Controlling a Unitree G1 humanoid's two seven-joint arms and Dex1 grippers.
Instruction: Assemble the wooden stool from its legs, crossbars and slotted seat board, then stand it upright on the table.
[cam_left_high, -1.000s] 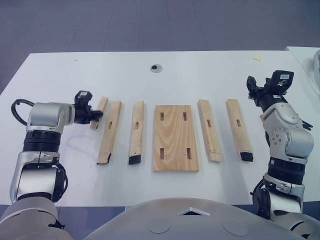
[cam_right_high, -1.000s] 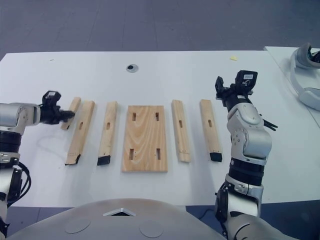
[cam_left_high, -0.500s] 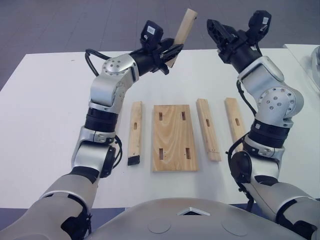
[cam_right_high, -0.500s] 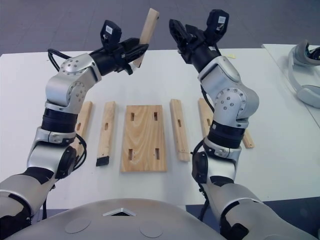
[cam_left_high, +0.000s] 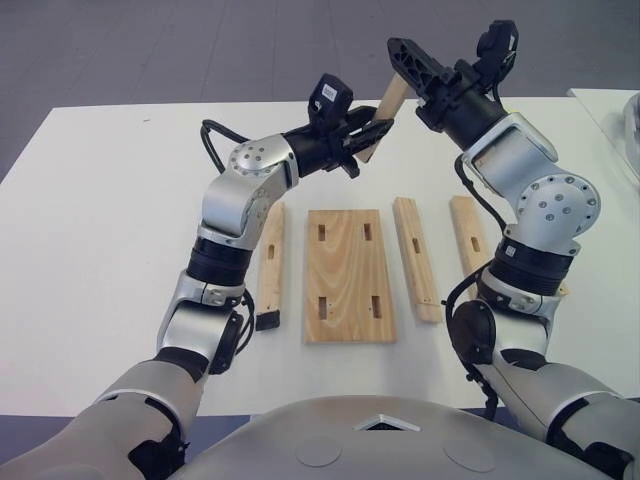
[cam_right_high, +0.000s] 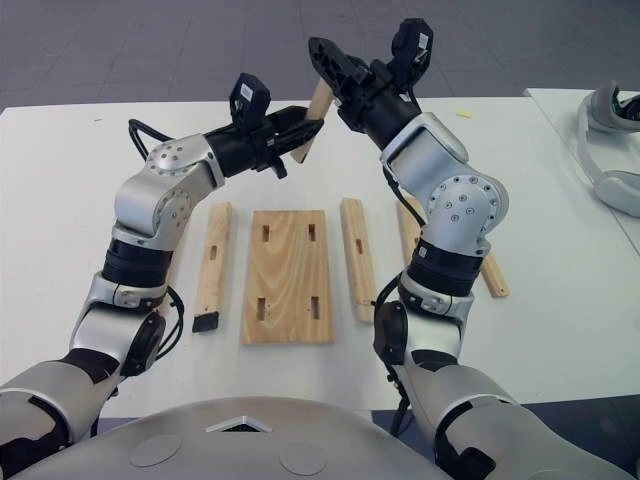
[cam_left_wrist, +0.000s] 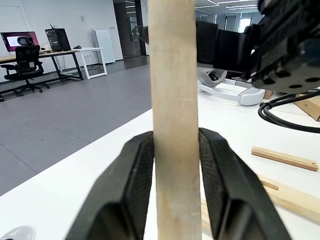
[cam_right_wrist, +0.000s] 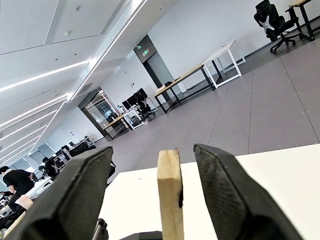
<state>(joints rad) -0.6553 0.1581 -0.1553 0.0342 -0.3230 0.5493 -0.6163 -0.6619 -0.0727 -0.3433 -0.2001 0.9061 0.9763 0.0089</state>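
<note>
Two grippers meet in the air over the far half of the table (cam_left_high: 100, 200), with one crossbar (cam_right_high: 318, 104) between them. The left gripper (cam_left_high: 369, 137) is clamped on the crossbar's lower part, both pads flat against the wood, and holds it tilted with its free end up and away from the robot. The right gripper (cam_left_high: 410, 80) stands spread around that upper end, a finger on each side and neither touching in the wrist view. On the table the board (cam_left_high: 350, 275) lies flat, slots up, with legs (cam_left_high: 270, 258) lying lengthwise on either side of it and apart from it; nothing is joined yet. I judge this an early step, a handover or a two-handed steadying of the first crossbar before it goes into a leg's slot. Next, the right fingers would need to close squarely on the top end while the left keeps its hold, so that the crossbar does not twist or slip.
</note>
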